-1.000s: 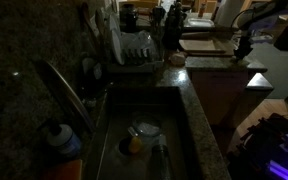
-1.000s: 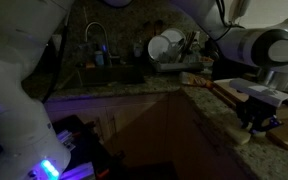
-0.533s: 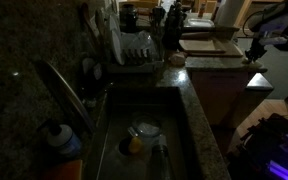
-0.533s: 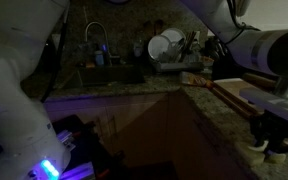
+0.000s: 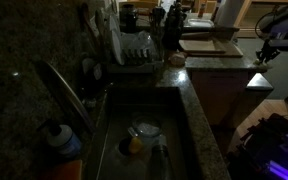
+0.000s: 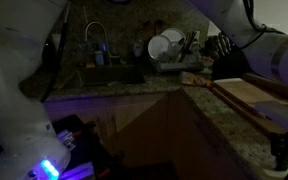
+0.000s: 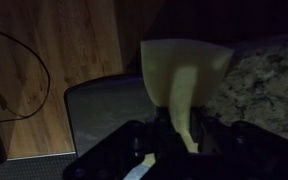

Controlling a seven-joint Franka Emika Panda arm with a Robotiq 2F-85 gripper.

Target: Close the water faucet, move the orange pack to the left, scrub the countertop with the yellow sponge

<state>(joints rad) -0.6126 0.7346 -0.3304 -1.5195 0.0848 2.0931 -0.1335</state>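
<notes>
Yellow sponge [image 7: 186,72], pale with a broad flared top, fills the middle of the wrist view, pinched at its lower end between the dark fingers of the Robotiq gripper [image 7: 189,128]. The jaws stand narrow, pressed on either side of the yellow sponge, and its broad upper part juts out beyond them. Whether the sponge touches anything below cannot be told. To the right of it lies the dark speckled granite-like countertop [image 7: 266,88]. To the left the slab ends, with a grey flat surface [image 7: 104,105] and a wooden floor [image 7: 44,60] crossed by a thin black cable [image 7: 39,75]. The room is dim. In an exterior view the white robot arm [image 5: 276,22] hangs off the far end of the counter, well apart from the sunken sink [image 5: 109,120]. The long slanting grey metal water faucet [image 5: 64,95] leans over that basin. A small dull orange-tan pack [image 5: 177,60] sits on the stone between a rack of white dishes [image 5: 134,48] and a wooden board [image 5: 209,45].
</notes>
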